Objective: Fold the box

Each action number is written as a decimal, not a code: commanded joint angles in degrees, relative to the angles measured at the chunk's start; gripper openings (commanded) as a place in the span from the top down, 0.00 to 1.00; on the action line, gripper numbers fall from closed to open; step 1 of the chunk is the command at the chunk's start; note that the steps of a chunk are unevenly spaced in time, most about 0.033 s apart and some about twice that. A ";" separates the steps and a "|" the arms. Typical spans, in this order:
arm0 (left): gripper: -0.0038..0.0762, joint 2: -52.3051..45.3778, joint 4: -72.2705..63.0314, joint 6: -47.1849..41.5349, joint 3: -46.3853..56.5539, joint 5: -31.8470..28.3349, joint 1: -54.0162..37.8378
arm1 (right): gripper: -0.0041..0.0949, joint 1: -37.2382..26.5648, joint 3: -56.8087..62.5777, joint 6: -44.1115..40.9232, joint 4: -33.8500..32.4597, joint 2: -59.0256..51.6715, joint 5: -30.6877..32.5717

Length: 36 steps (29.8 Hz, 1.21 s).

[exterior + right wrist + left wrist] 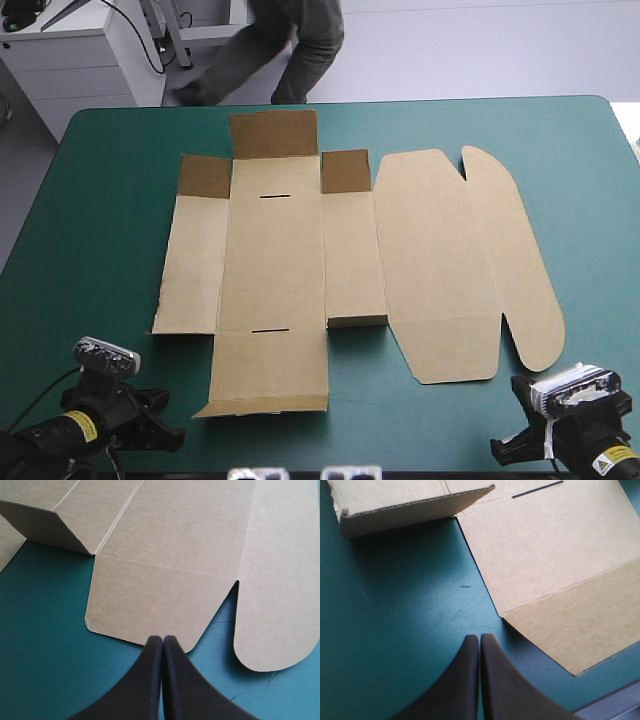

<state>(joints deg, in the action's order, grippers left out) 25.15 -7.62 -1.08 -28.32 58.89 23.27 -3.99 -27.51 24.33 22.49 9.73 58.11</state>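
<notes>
i have the brown box lying opened out as a flat sheet in the middle of the bench, on the teal-green cover, with both hands down at its near edge. the left hand is clenched, its black fingers pressed together into one point with nothing between them, low over bare cover. just ahead of it and off to one side lies the box's near flap, flat, with a darker strip along its outer edge and a thin slot in the board beyond it. farther ahead, a side panel's edge stands slightly lifted off the cover. the right hand is likewise clenched on nothing, its tips meeting right at the edge of a flap with cut corners; i cannot tell whether they touch it. beside that hand lies the long rounded flap, flat, parted from the first by a notch. farther ahead and across from it, a short wall of board is folded up. from above, three small flaps on the far side look darker and partly tipped up.
</notes>
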 commanded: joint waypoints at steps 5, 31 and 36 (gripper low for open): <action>0.96 0.71 -0.89 -0.08 -1.32 -2.88 -0.12 | 0.98 0.13 -1.17 0.28 0.83 0.78 -3.49; 0.96 3.01 -1.77 1.83 -14.39 -4.01 -0.12 | 0.98 0.13 -1.17 0.28 0.83 0.78 -3.81; 0.96 9.49 -1.67 1.55 -19.02 -4.01 -0.12 | 0.98 0.13 -1.17 0.28 0.83 0.78 -3.84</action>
<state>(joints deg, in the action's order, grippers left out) 30.26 -8.39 0.89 -43.01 58.12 23.27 -3.99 -27.47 24.33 22.49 9.73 57.93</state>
